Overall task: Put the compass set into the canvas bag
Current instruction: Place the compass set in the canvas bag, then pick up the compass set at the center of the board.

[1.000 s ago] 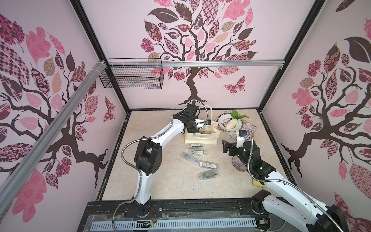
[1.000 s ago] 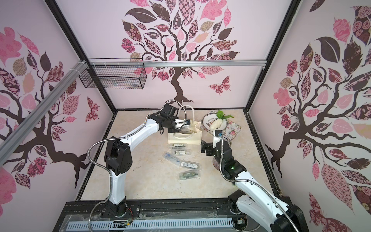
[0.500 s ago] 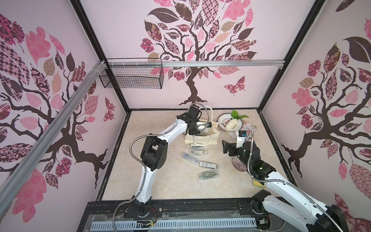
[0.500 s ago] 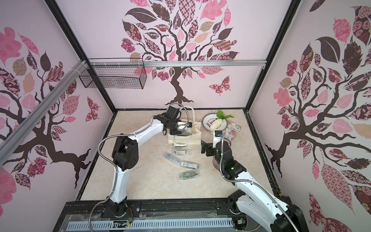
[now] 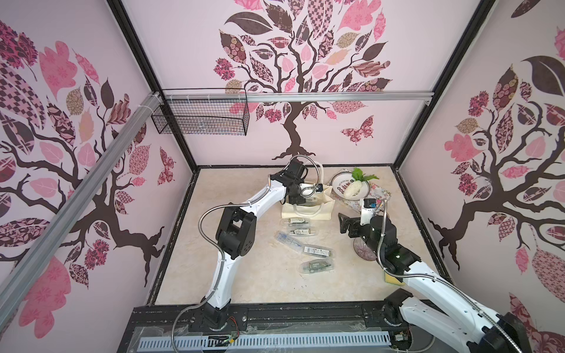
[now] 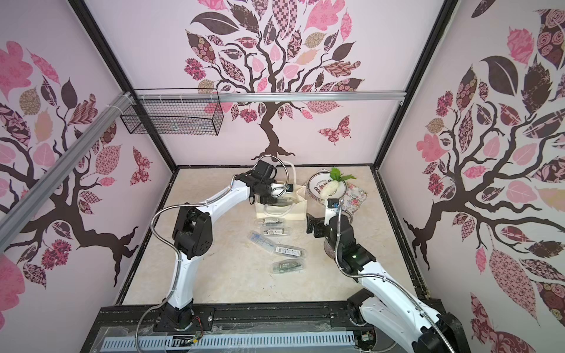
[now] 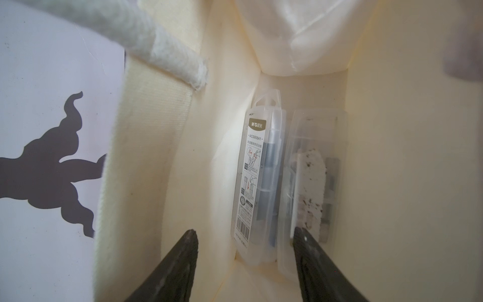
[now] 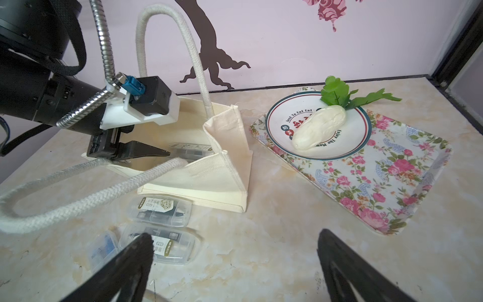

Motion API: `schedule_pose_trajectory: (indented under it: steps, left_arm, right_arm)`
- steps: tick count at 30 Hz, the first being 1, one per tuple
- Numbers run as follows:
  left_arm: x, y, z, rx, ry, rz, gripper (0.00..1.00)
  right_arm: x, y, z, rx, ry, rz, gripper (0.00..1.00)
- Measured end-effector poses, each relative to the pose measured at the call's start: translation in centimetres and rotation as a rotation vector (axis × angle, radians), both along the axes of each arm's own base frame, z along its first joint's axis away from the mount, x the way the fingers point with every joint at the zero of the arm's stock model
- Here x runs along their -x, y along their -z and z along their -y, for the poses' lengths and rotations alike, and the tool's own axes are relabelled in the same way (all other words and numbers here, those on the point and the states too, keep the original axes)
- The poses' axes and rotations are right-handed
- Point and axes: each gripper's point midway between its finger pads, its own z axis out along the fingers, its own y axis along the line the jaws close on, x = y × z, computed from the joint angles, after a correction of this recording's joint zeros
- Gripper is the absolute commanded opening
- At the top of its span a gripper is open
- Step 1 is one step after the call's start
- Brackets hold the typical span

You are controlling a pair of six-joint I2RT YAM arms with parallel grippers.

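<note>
The cream canvas bag (image 5: 307,211) (image 6: 281,211) (image 8: 209,180) stands at the back of the table with its mouth open. My left gripper (image 5: 298,200) (image 7: 245,231) reaches into it, open, with nothing between its fingers. Past the fingertips, two clear compass set cases (image 7: 257,183) (image 7: 311,188) lie side by side on the bag's floor. Several more clear cases (image 5: 301,231) (image 6: 287,250) (image 8: 162,210) lie on the table in front of the bag. My right gripper (image 5: 344,221) (image 8: 235,235) hangs open just right of those cases, holding nothing.
A floral tray (image 5: 379,195) (image 8: 392,183) at the back right carries a plate (image 8: 274,123) with a white radish (image 8: 317,128). A purple patterned dish (image 5: 362,249) sits under my right arm. One rope handle (image 8: 78,198) of the bag droops over the table. A wire basket (image 5: 200,116) hangs on the back wall.
The left arm has swung its elbow rightward and reached deeper into the bag's mouth, and its jaws have opened. The right arm has not moved.
</note>
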Motion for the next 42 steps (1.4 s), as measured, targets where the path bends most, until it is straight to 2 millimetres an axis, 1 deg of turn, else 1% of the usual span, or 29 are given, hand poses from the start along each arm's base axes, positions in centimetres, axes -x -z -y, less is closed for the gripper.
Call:
schedule_pose_trajectory:
  steps: [5,9,12,15,18,20,23,26,29,33,34,35,38,42]
  left_arm:
    - [-0.4,-0.5,-0.2,0.005,-0.033,0.013,0.66]
    - [-0.8,-2.3,-0.5,0.022,-0.071,0.050,0.67]
    - [-1.0,-4.7,-0.6,0.056,-0.099,0.091,0.69]
    - [-1.0,-8.2,-0.7,0.110,-0.119,0.148,0.70]
    - [-0.6,-12.1,-1.0,0.174,-0.137,0.217,0.72]
    - [0.0,-14.8,-1.6,0.222,-0.161,0.268,0.74]
    - [1.0,-18.1,-2.8,0.312,-0.229,0.332,0.75]
    - [2.5,-20.2,-4.5,0.420,-0.329,0.371,0.77]
    - [4.3,-20.6,-6.6,0.518,-0.435,0.387,0.80]
    - [6.7,-19.7,-9.0,0.624,-0.547,0.382,0.81]
    - [7.2,-19.5,-9.4,0.648,-0.568,0.376,0.95]
    - [7.7,-19.3,-10.0,0.675,-0.593,0.372,0.97]
    - [8.8,-18.7,-11.1,0.749,-0.668,0.348,0.97]
    - [9.2,-18.0,-12.0,0.815,-0.770,0.298,0.97]
  right_arm:
    - [0.0,0.0,0.0,-0.003,0.000,-0.002,1.00]
    - [0.1,0.0,-0.1,-0.009,-0.006,-0.005,1.00]
    - [0.1,0.1,-0.3,-0.013,-0.012,-0.009,1.00]
    - [0.2,0.1,-0.4,-0.018,-0.017,-0.012,1.00]
    - [0.2,0.3,-0.5,-0.017,-0.024,-0.018,1.00]
    - [0.3,0.4,-0.6,-0.017,-0.032,-0.026,1.00]
    - [0.3,0.8,-0.9,-0.024,-0.046,-0.042,1.00]
    - [0.3,1.3,-1.5,-0.039,-0.065,-0.066,1.00]
    - [0.2,2.0,-2.0,-0.050,-0.082,-0.093,1.00]
    - [0.0,3.0,-2.8,-0.056,-0.111,-0.136,1.00]
    - [0.0,3.2,-3.0,-0.056,-0.120,-0.146,1.00]
    - [-0.1,3.3,-3.2,-0.058,-0.128,-0.153,1.00]
    - [-0.4,3.0,-3.8,-0.065,-0.146,-0.161,1.00]
    - [-0.9,2.2,-4.5,-0.074,-0.166,-0.158,1.00]
